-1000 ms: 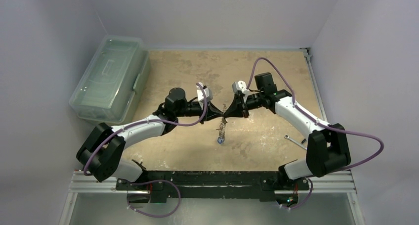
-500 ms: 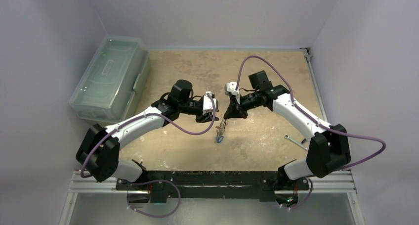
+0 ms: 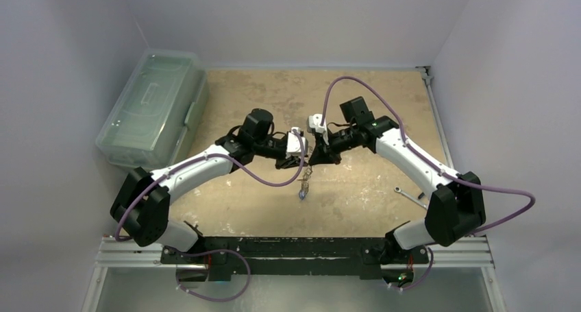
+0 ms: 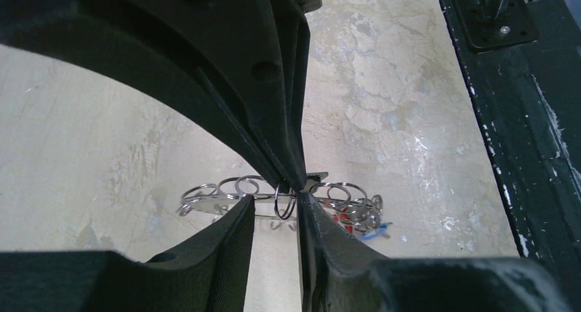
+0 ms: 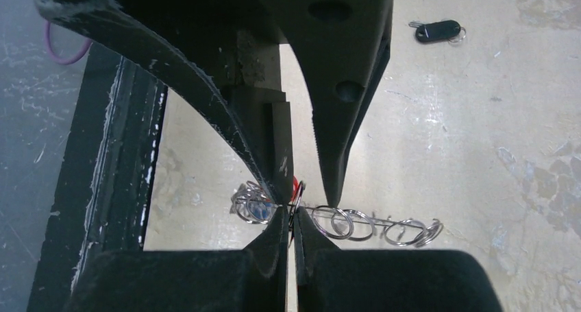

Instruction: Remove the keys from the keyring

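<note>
the keyring (image 5: 342,221) is held up over the worktop (image 3: 370,106), its long axis crosswise to both jaws: the right jaws, pressed together, pinch it at their tips, and the left jaws, slightly spread, straddle a loop right beside that pinch, the keys (image 4: 356,224) bunched toward one end.

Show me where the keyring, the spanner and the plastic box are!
keyring (image 3: 306,180), top view, middle of the dangling bunch.
spanner (image 3: 409,195), top view, middle of its handle.
plastic box (image 3: 154,106), top view, centre of its lid.
</note>
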